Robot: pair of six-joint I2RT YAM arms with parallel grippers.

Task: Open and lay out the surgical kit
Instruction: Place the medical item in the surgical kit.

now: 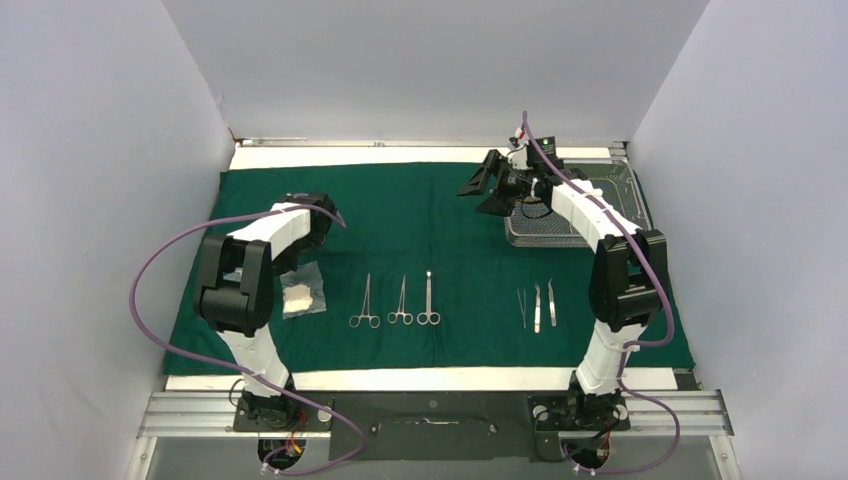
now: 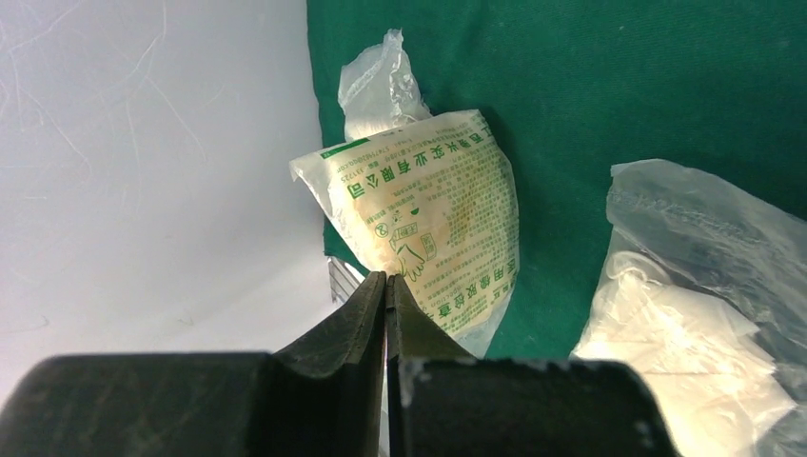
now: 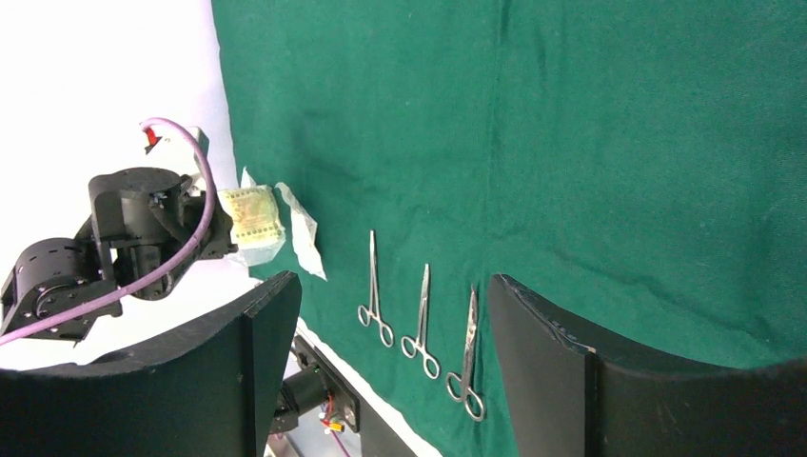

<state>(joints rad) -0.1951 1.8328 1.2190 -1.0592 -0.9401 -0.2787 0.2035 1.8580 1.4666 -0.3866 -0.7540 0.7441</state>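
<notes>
Drape: the dark green cloth drape (image 1: 440, 210) lies spread flat across the table, and the whole kit sits on it. It's soft and will bunch if anything drags on it, so lift, don't slide.
Tray: the rectangular silver wire-mesh tray (image 1: 620, 195) sits at the far right corner. It's rigid and looks light, so the rim wire is the place to grip.
Right gripper: the right gripper (image 3: 392, 286) hangs over bare cloth just left of the tray, fingers wide apart, carrying nothing.
Printed packet: the clear plastic packet printed in green (image 2: 428, 219) is up at the drape's left edge. The film is thin, slick and crinkly with a soft pad inside, so pinch the flat sealed margin.
Left gripper: the left gripper (image 2: 385, 286) has its fingers pressed together, and it looks pinched on that packet's lower edge.
Gauze packet: the clear plastic packet of white gauze (image 1: 303, 293) lies just beside it, featherlight and easily nudged.
Forceps: three steel ring-handled forceps (image 1: 401, 303) lie in a row near centre. They're hard, smooth and low, so take them across the shank.
Tweezers: three slim steel tweezers (image 1: 537, 308) are lined up near right, thin and prone to slip.
Edge: the pale side wall (image 2: 190, 190) starts right at the printed packet, so a set-down there risks a bump.
Room: there's plenty of open green behind the forceps and across the far left.
</notes>
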